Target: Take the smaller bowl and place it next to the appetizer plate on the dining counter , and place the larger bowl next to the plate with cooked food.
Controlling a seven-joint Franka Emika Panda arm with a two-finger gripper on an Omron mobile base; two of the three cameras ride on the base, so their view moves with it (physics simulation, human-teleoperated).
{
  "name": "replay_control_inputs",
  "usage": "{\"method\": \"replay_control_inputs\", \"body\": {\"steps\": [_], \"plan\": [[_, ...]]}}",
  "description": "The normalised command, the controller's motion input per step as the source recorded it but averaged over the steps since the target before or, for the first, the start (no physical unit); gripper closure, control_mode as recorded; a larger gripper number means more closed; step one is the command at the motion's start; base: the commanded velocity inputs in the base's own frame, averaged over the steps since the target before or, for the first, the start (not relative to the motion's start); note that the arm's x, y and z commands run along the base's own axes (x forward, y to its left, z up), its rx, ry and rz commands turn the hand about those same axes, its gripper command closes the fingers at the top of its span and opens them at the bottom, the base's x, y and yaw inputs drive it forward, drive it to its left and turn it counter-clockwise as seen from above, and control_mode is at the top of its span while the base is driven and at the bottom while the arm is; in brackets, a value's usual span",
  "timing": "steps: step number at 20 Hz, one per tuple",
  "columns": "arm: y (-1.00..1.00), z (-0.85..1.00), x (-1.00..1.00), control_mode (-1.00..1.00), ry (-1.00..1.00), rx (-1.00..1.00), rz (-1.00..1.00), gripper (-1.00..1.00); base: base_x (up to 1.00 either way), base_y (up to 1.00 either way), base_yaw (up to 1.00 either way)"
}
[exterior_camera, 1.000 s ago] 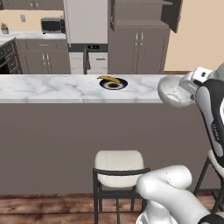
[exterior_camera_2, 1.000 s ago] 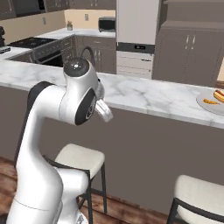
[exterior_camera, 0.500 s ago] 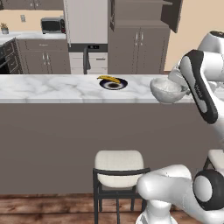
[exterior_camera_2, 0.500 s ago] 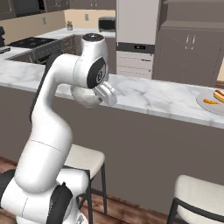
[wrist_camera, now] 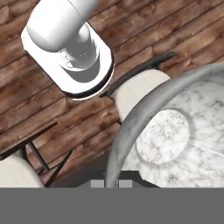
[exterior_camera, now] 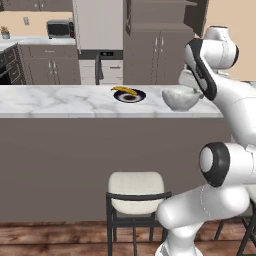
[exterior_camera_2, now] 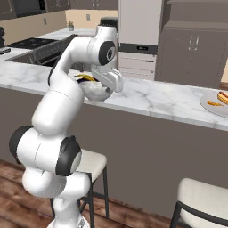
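Note:
My gripper (exterior_camera: 196, 93) is shut on the rim of the smaller bowl (exterior_camera: 180, 99), a plain grey-white speckled one. The bowl hangs low over the dining counter (exterior_camera: 60, 102), near its front edge. It is to the right of the appetizer plate (exterior_camera: 129, 95), a dark plate with a yellow food piece, and a gap lies between them. In the right base view the gripper (exterior_camera_2: 108, 85) holds the bowl (exterior_camera_2: 95, 91) in front of that plate (exterior_camera_2: 85, 77). The hand view looks into the bowl (wrist_camera: 168, 135) from its rim. The plate with cooked food (exterior_camera_2: 215, 103) lies far right. The larger bowl is out of view.
Stools (exterior_camera: 138, 192) stand on the wooden floor before the counter, one (exterior_camera_2: 202, 205) at the right. Grey cabinets (exterior_camera: 157, 55), a microwave (exterior_camera: 61, 29) and a stove (exterior_camera_2: 31, 44) line the far wall. My own arm (exterior_camera_2: 58, 111) rises close to the counter front.
The arm has reached forward and carried the smaller bowl toward the appetizer plate, over the counter. The grip on it is unchanged.

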Motion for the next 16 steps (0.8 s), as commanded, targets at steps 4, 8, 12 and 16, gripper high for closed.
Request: {"method": "replay_control_inputs", "body": {"steps": [4, 8, 12, 16], "plan": [[0.00, -0.16, 0.68, -1.00, 0.12, 0.00, 0.00, 1.00, 0.00, 0.00, 0.00], [0.00, -0.32, 0.09, -1.00, -0.09, -0.11, -0.05, 1.00, 0.00, 0.00, 0.00], [0.00, -0.36, 0.03, -1.00, -0.28, -0.17, -0.10, 1.00, 0.00, 0.00, 0.00], [0.00, -0.24, 0.16, -1.00, -0.34, -0.15, -0.07, 1.00, 0.00, 0.00, 0.00]]}}
